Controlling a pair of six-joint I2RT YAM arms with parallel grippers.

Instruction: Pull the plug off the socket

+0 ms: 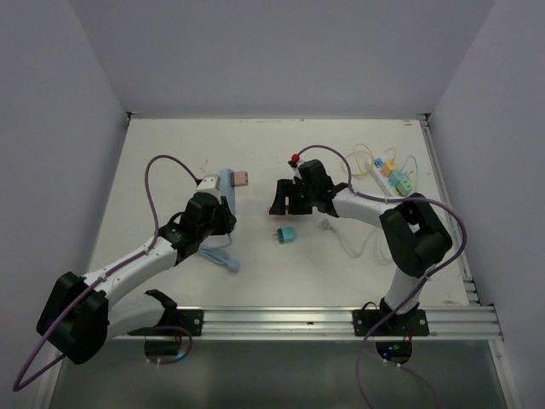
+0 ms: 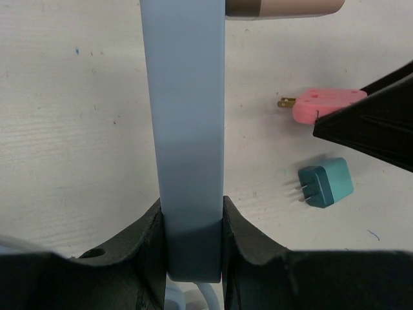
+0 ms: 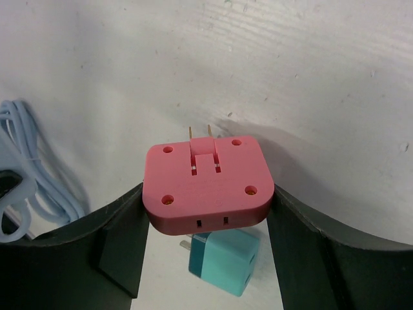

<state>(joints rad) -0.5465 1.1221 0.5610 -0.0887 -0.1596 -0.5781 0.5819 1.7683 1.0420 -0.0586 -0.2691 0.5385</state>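
So the left gripper was clamped on a long pale-blue plastic socket strip, grabbing it near the cable end. A tan-pink plug sat against the strip's far end. Couldn't tell if that one was actually plugged in.

To the right, the right gripper was closed on the flat pink plastic plug. Its prongs were bare and clear of the strip, nothing touching between the two. A small teal cube plug lay loose on the white counter just beneath it. Way off right was a white power strip with coloured plugs, well apart from both arms.

My read: the pull looked done for the pink one, since it was out of the socket and up in the air. The next move probably just calls for lowering it onto a bare bit of counter, missing the teal cube, then letting go.
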